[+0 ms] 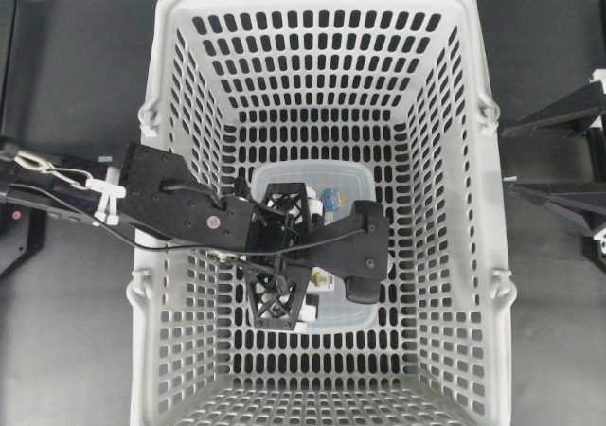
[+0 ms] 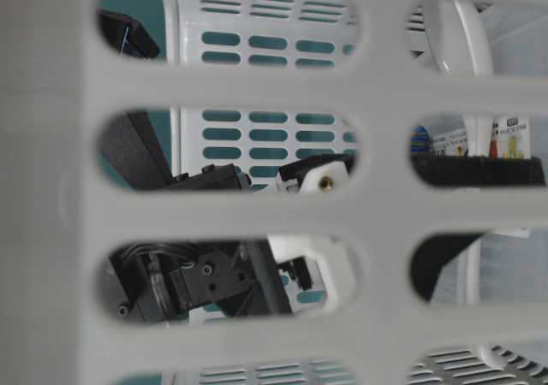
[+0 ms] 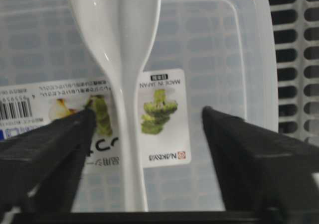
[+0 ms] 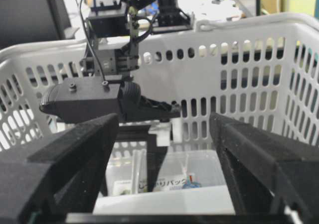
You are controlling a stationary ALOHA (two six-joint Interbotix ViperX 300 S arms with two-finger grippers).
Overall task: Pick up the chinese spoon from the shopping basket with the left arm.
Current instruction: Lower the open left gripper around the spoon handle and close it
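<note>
Lying lengthwise, chinese spoon (image 3: 122,59), bowl away from gripper (image 3: 147,129)

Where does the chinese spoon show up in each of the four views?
Overhead: not visible, the left gripper covers it.
Table-level: upper right, seen through the basket slots.
Left wrist: chinese spoon, centre-left, handle running down between the fingers.
Right wrist: pale upright strip, possibly its handle; cannot confirm.
Shared landmark: clear lidded container under it.

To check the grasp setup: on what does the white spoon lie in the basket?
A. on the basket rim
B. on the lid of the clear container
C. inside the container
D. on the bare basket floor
B: in the left wrist view the chinese spoon lies on the labelled lid of the clear container.
</note>
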